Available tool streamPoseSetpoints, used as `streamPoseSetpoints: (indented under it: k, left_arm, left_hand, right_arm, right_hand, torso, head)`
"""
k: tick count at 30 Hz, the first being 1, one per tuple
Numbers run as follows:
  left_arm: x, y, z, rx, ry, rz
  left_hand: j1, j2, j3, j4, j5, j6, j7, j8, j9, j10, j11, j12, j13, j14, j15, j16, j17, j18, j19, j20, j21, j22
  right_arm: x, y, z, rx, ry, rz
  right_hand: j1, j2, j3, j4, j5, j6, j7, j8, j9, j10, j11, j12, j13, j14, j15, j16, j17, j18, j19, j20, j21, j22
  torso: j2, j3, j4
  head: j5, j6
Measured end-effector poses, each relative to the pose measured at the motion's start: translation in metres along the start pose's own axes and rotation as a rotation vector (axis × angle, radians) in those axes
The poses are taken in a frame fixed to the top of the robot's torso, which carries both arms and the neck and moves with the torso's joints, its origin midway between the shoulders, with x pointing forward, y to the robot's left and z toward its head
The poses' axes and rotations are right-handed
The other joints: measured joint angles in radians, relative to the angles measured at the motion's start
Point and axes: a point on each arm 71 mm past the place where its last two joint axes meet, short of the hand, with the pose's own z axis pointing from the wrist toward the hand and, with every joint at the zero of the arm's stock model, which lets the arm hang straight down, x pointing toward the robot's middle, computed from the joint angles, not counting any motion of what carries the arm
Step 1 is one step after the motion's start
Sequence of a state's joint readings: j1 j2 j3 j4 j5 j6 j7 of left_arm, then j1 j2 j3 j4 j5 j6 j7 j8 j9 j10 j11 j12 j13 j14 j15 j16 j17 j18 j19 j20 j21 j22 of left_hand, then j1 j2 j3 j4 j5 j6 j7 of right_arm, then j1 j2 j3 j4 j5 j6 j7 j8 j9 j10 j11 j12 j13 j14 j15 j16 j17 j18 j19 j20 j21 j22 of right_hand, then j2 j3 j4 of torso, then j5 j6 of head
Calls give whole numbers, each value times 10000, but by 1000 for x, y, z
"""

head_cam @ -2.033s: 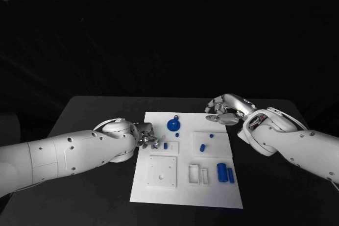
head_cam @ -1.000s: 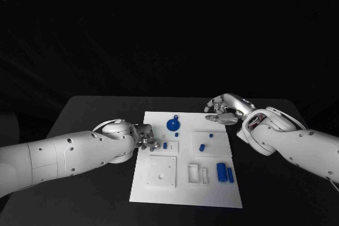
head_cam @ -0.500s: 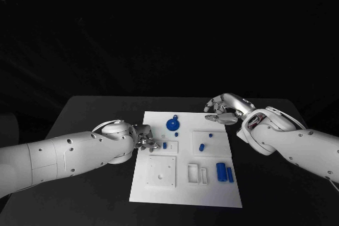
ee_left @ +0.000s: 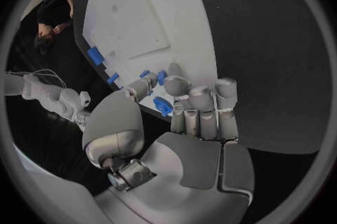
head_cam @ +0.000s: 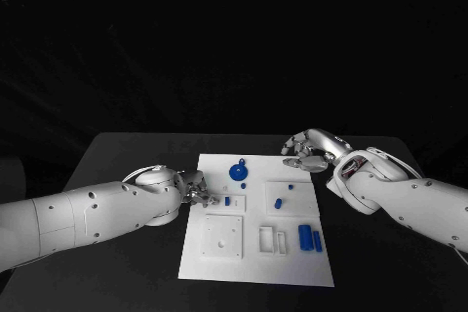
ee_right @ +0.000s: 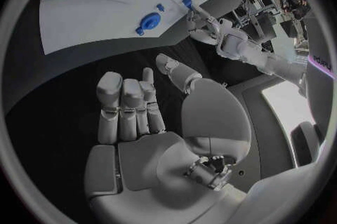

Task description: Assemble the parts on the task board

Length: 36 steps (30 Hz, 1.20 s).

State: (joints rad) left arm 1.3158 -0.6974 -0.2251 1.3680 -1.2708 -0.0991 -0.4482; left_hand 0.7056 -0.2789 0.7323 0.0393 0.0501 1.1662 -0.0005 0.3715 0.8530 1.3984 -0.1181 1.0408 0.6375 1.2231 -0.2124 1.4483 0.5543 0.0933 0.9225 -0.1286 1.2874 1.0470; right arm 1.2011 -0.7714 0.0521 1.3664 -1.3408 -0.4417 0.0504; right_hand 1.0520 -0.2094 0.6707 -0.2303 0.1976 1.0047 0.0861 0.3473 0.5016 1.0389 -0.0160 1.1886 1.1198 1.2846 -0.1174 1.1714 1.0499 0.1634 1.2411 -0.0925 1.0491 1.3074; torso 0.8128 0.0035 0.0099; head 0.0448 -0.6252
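The white task board (head_cam: 258, 261) lies in the middle of the table. My left hand (head_cam: 200, 191) is at its left edge, fingers curled in. In the left wrist view my left hand (ee_left: 184, 123) has its fingertips next to a small blue part (ee_left: 162, 77); this small blue part (head_cam: 227, 201) stands on a small raised plate. My right hand (head_cam: 312, 153) hovers just past the board's far right corner, loosely bent and holding nothing. The right wrist view shows my right hand (ee_right: 137, 123) with a bare palm.
A round blue part (head_cam: 238, 170) and a tiny blue peg (head_cam: 244, 186) lie near the far edge. Another blue piece (head_cam: 278, 204) sits on the right plate. Two blue cylinders (head_cam: 311, 239) lie near the right edge. A raised plate with a hole (head_cam: 224, 237) is front left.
My left hand has crept slightly left, away from the small blue part. The right hand and the other parts have not moved.
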Motion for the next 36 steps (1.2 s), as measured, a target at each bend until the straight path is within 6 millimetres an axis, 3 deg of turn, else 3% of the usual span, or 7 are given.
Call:
streamPoseSetpoints:
  k: [13, 17, 19, 23, 26, 30, 36]
  left_arm:
    - [-3, 4, -1, -77, -237, -578]
    - [-3, 4, -1, -72, -234, -753]
    - [-3, 3, -1, -64, -236, -825]
    - [-3, 4, -1, -37, -240, -1006]
    - [-3, 4, -1, -17, -213, -1117]
    - [-3, 3, -1, 28, -131, -1289]
    - [-2, 3, -2, 65, -35, -1498]
  left_hand:
    - [-189, -186, -1142, 193, 0, -306, 88, -354, -85, -107, 107, -69, -1, -88, 88, -39, -2, -2, -150, 70, -99, 30]
    - [-188, -186, -1212, 179, -1, -307, 86, -354, -84, -107, 107, -69, 0, -89, 89, -39, -2, 0, -186, 34, -99, 30]
    - [-188, -186, -1240, 152, -1, -308, 86, -390, -85, -107, 107, -69, 8, -89, 90, -39, -2, 156, -186, 34, -99, 29]
    - [-161, -159, -1232, 159, -1, -310, 83, -394, -85, -107, 107, -69, 8, -90, 92, -39, -2, 158, -185, 34, -136, 29]
    - [118, 68, -1163, 214, -1, -314, 79, -434, -84, -107, 107, -112, 7, -102, 104, -39, -3, 158, -185, 34, -136, 28]
    - [621, 387, -1138, 23, -2, -321, 72, -472, -73, -107, 107, -116, 7, -103, 106, -39, -3, 157, -185, 34, -136, 56]
    - [1297, 1063, -1508, -608, 576, -322, 70, -561, -45, -144, 143, -116, 17, -138, 142, -79, -4, 157, -238, 87, -136, 91]
  right_arm:
    - [0, 0, 0, 17, -3, 4]
    - [0, 0, 0, 20, -3, 9]
    - [0, 0, 0, 20, -3, 11]
    - [0, 0, 0, 22, -3, 14]
    - [0, -1, 0, 25, -3, 15]
    - [0, -1, 1, 31, -4, 16]
    - [0, -1, 1, 35, -1, 19]
  right_hand:
    - [-40, -40, 0, 0, 0, 0, 0, -49, -1, 14, 14, 0, 2, -1, 1, 0, 8, 0, 0, 0, 0, 0]
    - [-40, -40, 0, 0, 38, -34, 33, -49, -1, 15, 15, 0, -2, -1, 1, 0, 8, 0, 5, -5, -8, 0]
    - [-40, -40, 0, 0, 39, -34, 33, -49, -1, 16, 15, 0, -7, -1, 1, 0, 8, 1, 28, -21, -38, -1]
    - [-40, -39, 0, 0, 39, -34, 34, -49, -1, 16, 16, 0, -7, -1, 1, 0, 8, 1, 6, -46, -38, -1]
    - [-40, -40, 0, 0, 38, -34, 33, -48, -2, 16, 16, 0, -7, -1, 1, 0, 8, 1, 4, -48, -38, -1]
    - [-40, -40, 0, 0, 39, -34, 34, -49, 8, 16, 16, 0, -6, -1, 1, 0, 8, 1, 4, -48, -38, -1]
    - [-40, -39, 0, 0, 78, -34, 33, -49, 7, 17, 17, 0, -6, -1, 1, 0, 7, 1, 4, -45, -38, 5]
  torso:
    - [-6, -6, 4]
    - [-6, -5, 7]
    - [-6, -3, 9]
    - [-6, -3, 9]
    - [-5, -1, 8]
    - [-5, 1, 5]
    - [-5, 0, 5]
  head:
    - [-8, 27]
    - [-8, 35]
    - [-8, 39]
    - [-5, 43]
    - [1, 44]
    - [3, 49]
    - [6, 55]
